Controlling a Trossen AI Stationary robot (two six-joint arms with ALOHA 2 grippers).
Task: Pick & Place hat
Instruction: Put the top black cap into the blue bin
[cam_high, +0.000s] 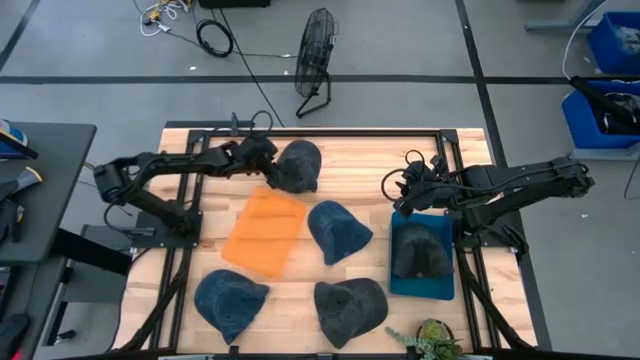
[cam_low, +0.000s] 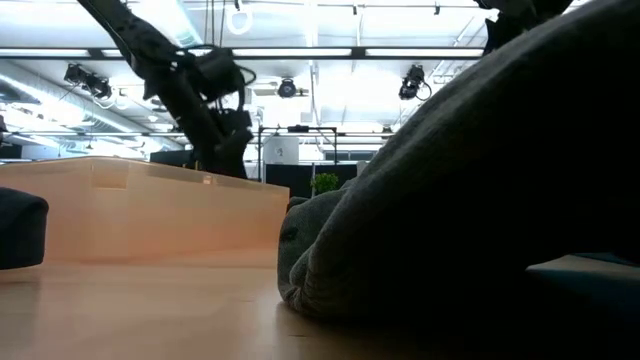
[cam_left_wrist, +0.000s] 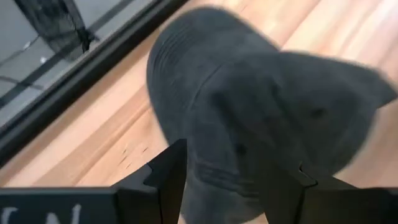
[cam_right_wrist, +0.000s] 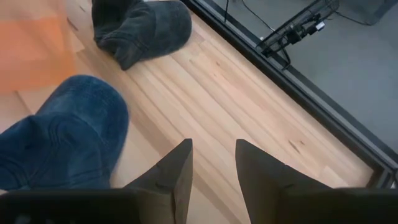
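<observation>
Several hats lie on the wooden table. The dark grey hat rests at the far middle, filling the left wrist view. My left gripper is at its left side, open, one finger on each side of the hat's near part. An orange tray lies beside it. My right gripper hovers over bare wood by the blue tray, slightly open and empty. A dark hat lies in that blue tray. My left gripper's fingers stand on either side of the dark grey hat's near portion, coming slanting down from the table's left. The hat lies on the table. Whether the fingers touch the cloth, I cannot tell.
A blue hat sits mid-table, another blue hat near left, a dark grey one near centre. A small plant stands at the near edge. The low view is largely filled by a dark hat beside the orange tray's wall.
</observation>
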